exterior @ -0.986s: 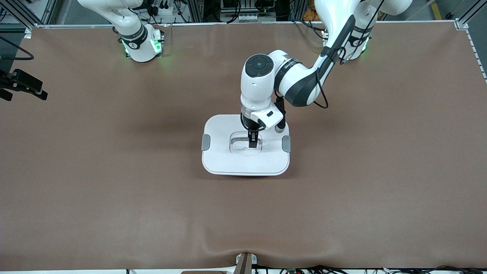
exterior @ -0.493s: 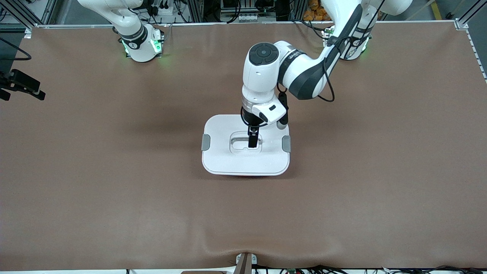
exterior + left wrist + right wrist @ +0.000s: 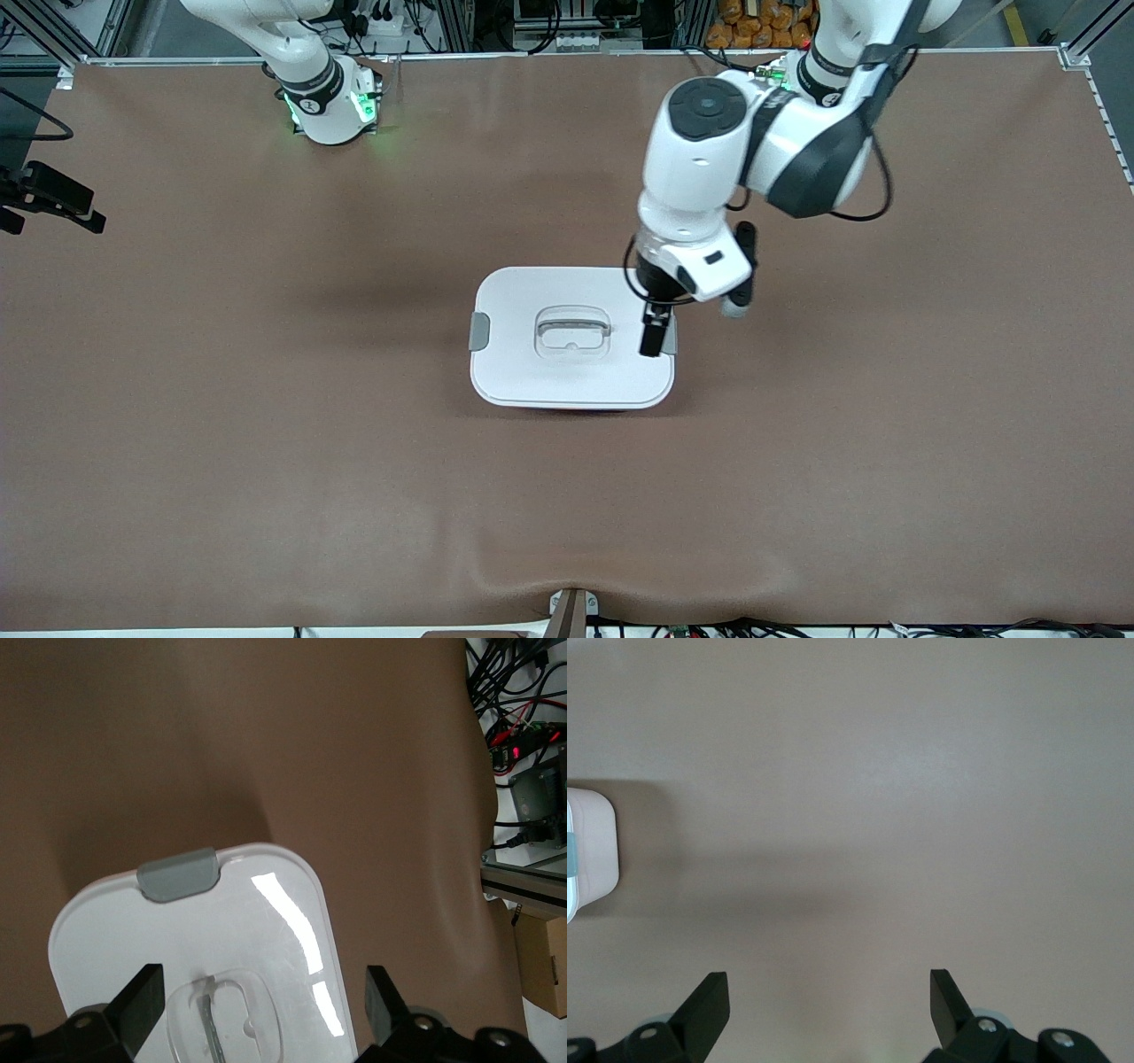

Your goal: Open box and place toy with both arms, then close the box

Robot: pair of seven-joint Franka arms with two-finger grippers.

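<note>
Near the middle of the brown table [image 3: 266, 461] sits the box [image 3: 571, 377], its white lid [image 3: 523, 310] on, a grey clip [image 3: 479, 331] at the end toward the right arm and a recessed handle [image 3: 573, 332] at the centre. No toy shows in any view. The front view alone gives the whole box and both arms at once.

Over the box's end toward the left arm hangs the left gripper [image 3: 653, 341], pointing down, its black tips in front of the clip at that end, so that clip is mostly hidden there. Whether the tips touch the lid cannot be told from this view. The left wrist view shows what the front one does not: the gripper [image 3: 261, 1014] with its fingers [image 3: 142, 1001] spread wide and nothing between them, the lid's handle [image 3: 226, 1019] under the gap and one grey clip [image 3: 179, 873] at the lid's rim.

Farther off, at the table's edge by the right arm's end, the right gripper [image 3: 49, 206] waits, well apart from the box. Its wrist view shows its fingers [image 3: 709, 997] wide apart over bare table, with only a corner of the box [image 3: 589, 850] at the picture's edge.
</note>
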